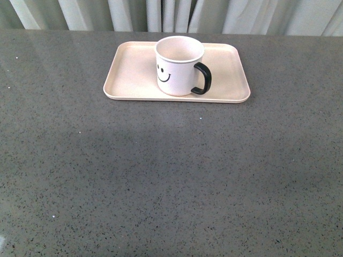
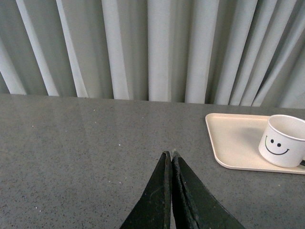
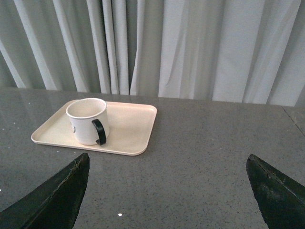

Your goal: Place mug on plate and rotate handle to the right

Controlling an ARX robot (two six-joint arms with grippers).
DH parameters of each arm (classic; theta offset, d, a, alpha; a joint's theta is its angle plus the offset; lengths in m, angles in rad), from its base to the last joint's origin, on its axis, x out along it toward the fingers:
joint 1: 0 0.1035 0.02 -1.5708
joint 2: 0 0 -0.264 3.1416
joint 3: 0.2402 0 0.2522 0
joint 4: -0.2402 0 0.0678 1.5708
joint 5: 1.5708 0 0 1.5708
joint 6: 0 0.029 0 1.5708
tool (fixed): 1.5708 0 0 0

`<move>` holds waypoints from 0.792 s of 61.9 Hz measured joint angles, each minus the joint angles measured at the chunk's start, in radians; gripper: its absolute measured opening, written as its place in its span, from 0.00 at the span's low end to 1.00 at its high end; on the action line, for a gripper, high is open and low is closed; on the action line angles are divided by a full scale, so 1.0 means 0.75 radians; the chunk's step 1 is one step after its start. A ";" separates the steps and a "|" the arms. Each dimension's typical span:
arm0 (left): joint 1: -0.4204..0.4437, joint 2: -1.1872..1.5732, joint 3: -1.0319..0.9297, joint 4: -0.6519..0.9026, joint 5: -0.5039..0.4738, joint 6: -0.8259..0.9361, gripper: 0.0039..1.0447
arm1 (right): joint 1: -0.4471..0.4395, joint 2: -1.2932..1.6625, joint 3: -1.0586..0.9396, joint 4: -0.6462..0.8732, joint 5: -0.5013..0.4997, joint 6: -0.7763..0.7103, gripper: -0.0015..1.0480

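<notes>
The white mug (image 1: pixel 178 67) with a black smiley face stands upright on the pale pink-beige plate (image 1: pixel 134 72) at the far middle of the table. Its black handle (image 1: pixel 203 78) points to the right. Neither arm shows in the front view. The left gripper (image 2: pixel 169 153) is shut and empty, low over the table, well apart from the plate (image 2: pixel 233 138) and mug (image 2: pixel 283 140). The right gripper (image 3: pixel 167 157) is wide open and empty, back from the plate (image 3: pixel 128 126) and mug (image 3: pixel 87 120), whose handle (image 3: pixel 99 132) faces it.
The grey speckled table (image 1: pixel 171 176) spreads in front of the plate. Pale pleated curtains (image 1: pixel 171 13) hang behind the table's far edge.
</notes>
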 joint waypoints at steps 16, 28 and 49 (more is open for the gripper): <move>0.000 -0.084 0.000 -0.085 0.000 0.000 0.01 | 0.000 0.000 0.000 0.000 0.000 0.000 0.91; 0.000 -0.294 0.001 -0.315 -0.001 0.000 0.01 | 0.000 0.000 0.000 0.000 0.000 0.000 0.91; 0.000 -0.296 0.001 -0.320 -0.001 -0.001 0.13 | 0.000 0.000 0.000 0.000 0.000 0.000 0.91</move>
